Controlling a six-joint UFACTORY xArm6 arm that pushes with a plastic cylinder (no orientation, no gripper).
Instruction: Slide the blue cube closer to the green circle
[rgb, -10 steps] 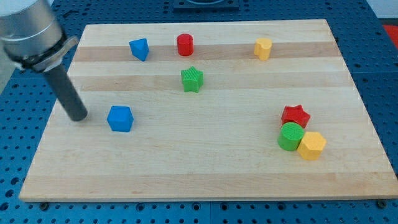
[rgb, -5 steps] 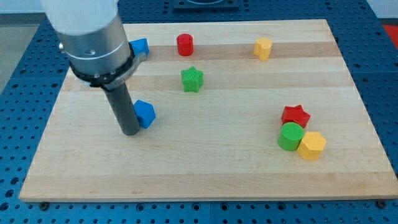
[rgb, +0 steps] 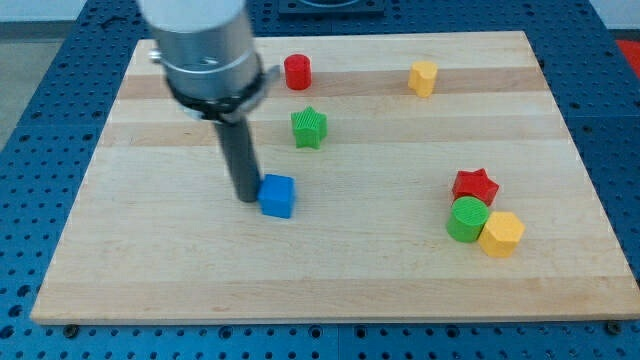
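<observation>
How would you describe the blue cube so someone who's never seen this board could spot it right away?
Start at the wooden board and find the dark rod reaching down left of its middle. The blue cube sits right against my tip, on the tip's right in the view. It is the only blue block in sight, and it stands alone, below and left of the green star.

Up at my view's top I see a red cylinder and, well to its right, a yellow block. A green star sits below the cylinder. At my right, a red star and another yellow block crowd together on the wooden board.
</observation>
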